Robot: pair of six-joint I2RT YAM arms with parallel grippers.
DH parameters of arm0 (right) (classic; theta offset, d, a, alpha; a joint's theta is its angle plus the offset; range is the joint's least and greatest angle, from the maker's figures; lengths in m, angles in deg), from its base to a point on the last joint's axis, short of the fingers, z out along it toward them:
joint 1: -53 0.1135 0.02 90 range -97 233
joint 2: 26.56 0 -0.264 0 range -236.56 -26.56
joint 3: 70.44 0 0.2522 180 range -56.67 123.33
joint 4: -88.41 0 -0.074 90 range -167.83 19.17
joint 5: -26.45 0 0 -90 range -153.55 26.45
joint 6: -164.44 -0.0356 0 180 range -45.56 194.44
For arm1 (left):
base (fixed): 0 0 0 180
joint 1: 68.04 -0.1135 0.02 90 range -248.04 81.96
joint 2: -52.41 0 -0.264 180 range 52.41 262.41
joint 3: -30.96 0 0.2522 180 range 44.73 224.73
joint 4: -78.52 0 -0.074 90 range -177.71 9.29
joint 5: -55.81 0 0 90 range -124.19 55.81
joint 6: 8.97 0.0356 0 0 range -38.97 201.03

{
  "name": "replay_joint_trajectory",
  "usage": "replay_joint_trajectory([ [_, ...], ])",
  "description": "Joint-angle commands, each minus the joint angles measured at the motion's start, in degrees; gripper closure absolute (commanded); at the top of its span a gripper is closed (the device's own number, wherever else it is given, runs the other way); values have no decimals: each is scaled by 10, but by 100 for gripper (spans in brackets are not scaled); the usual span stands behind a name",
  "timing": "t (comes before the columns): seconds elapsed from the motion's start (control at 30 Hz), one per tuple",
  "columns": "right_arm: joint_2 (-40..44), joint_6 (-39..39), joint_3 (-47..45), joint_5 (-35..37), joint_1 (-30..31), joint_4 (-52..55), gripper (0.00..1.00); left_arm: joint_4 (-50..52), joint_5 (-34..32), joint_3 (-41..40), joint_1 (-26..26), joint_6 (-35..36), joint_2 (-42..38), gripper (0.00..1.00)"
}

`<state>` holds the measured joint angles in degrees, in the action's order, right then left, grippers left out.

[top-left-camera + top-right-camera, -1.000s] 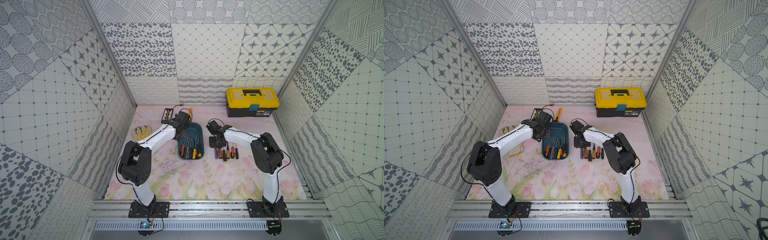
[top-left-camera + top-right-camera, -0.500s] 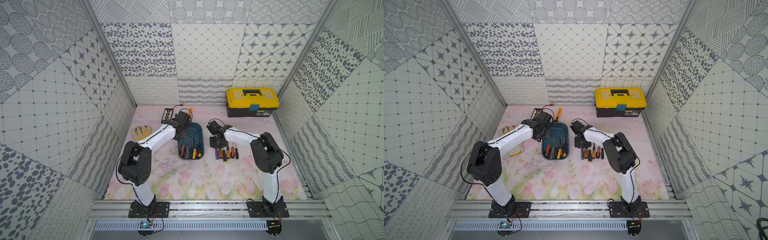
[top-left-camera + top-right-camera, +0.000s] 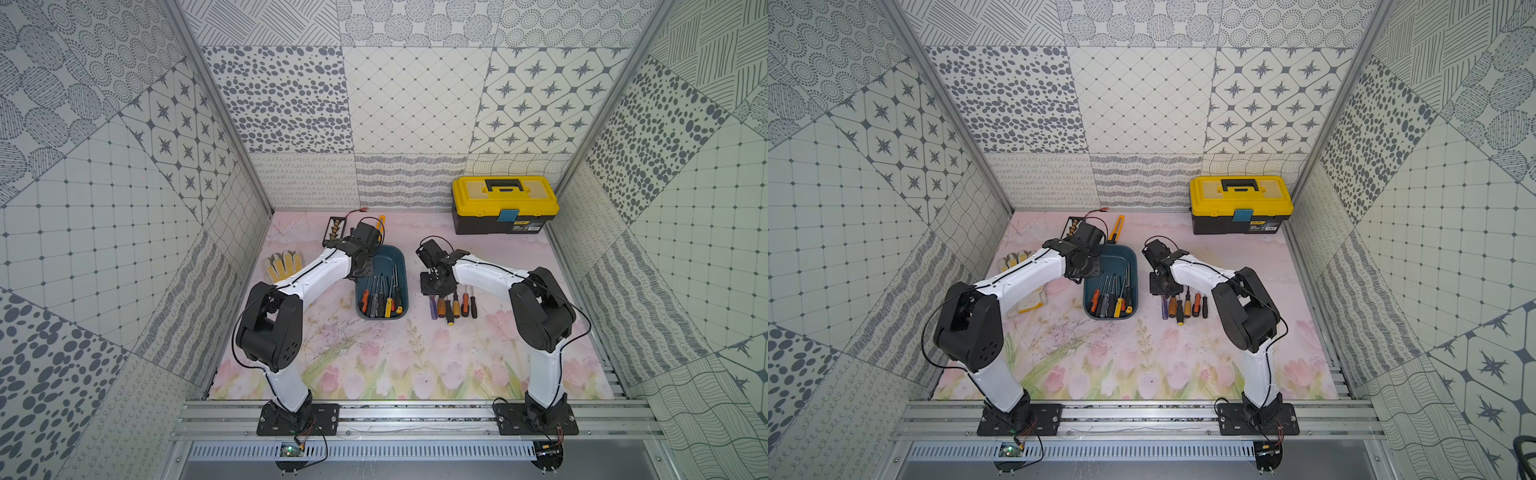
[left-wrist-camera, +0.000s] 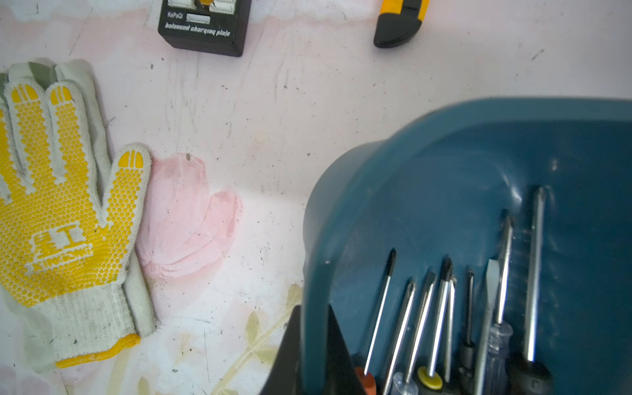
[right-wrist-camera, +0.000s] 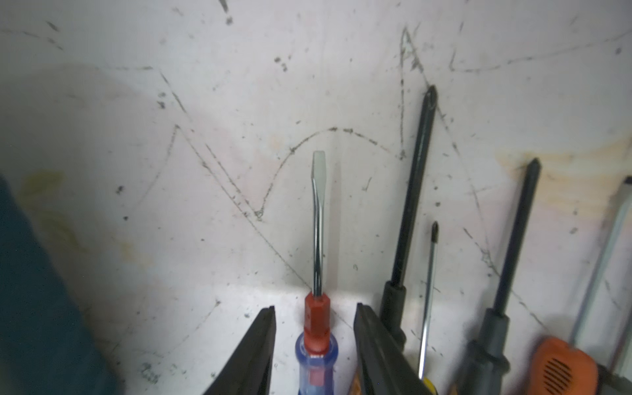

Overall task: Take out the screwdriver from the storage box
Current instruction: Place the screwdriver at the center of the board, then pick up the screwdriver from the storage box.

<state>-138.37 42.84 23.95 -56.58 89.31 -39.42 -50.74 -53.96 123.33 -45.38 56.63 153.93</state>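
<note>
Right hand (image 5: 314,345) spread around a blue screwdriver (image 5: 316,355) lying on the surface (image 5: 205,136) — lifting crooked could nudge its neighbours. Left hand (image 4: 313,345) pinching the box (image 4: 444,164) rim — slipping shifts it.

Both arms reach far and inward, left gripper (image 4: 313,345) pinched closed, right gripper (image 5: 314,345) fingers parted, pointing down.

Teal-blue storage box (image 3: 397,257), yellow-lidded black toolbox (image 3: 505,203), yellow-dotted white glove (image 4: 65,212), pink floral mat (image 3: 395,357)
</note>
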Motion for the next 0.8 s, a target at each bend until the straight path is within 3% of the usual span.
replay_joint_trajectory([
  [0.0,64,12,-11,-8,7,-57,51,-19,14,1,-2,-9,-1,100],
  [0.37,107,21,15,-116,41,-107,47,-20,17,2,-2,-9,-3,100],
  [0.77,59,-2,41,-183,106,-106,43,-20,16,2,-2,-9,-3,100],
])
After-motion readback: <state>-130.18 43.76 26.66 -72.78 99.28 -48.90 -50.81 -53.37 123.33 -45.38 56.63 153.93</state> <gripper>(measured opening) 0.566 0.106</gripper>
